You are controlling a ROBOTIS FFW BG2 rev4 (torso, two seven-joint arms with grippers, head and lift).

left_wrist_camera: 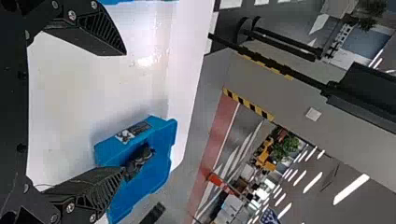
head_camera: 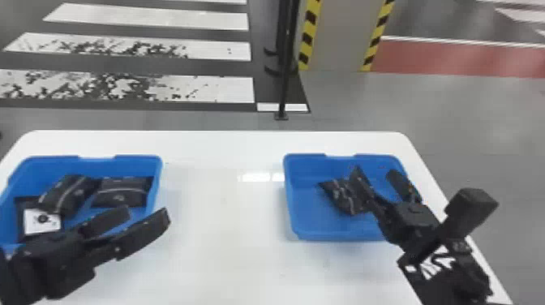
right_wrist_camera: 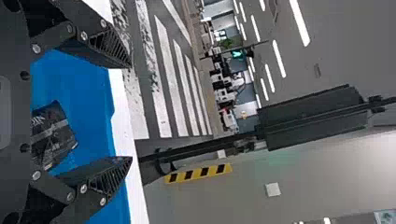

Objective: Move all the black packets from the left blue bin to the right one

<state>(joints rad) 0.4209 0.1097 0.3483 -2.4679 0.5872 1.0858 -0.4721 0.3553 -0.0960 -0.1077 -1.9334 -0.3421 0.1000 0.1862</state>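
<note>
Past the white surface I can see a floor with worn white crossing stripes and a pillar edged in yellow and black. The relation I judge by is at the left blue bin: my left gripper hangs over its near right corner, spread and gripping nothing, with its tips aimed forward and to the right, while the packets lie beyond the fingers and off to their left. The nearest candidate seems to be the right-hand black packet, whose long axis runs roughly side to side; the slanted black packet runs from near left to far right and overlaps the labelled black packet. The left arm is clearly the closer one, so I think it should draw back, swing left and turn its fingers across whichever packet it takes; otherwise it may nudge the pile or pinch two. My right gripper, also parted and without a load, is over the right blue bin, close to the delivered black packet; whether they touch I cannot tell. The left arm hides part of the left bin's near side, the view's edge trims its left side, and anything under the overlapping packets is hidden from me.
</note>
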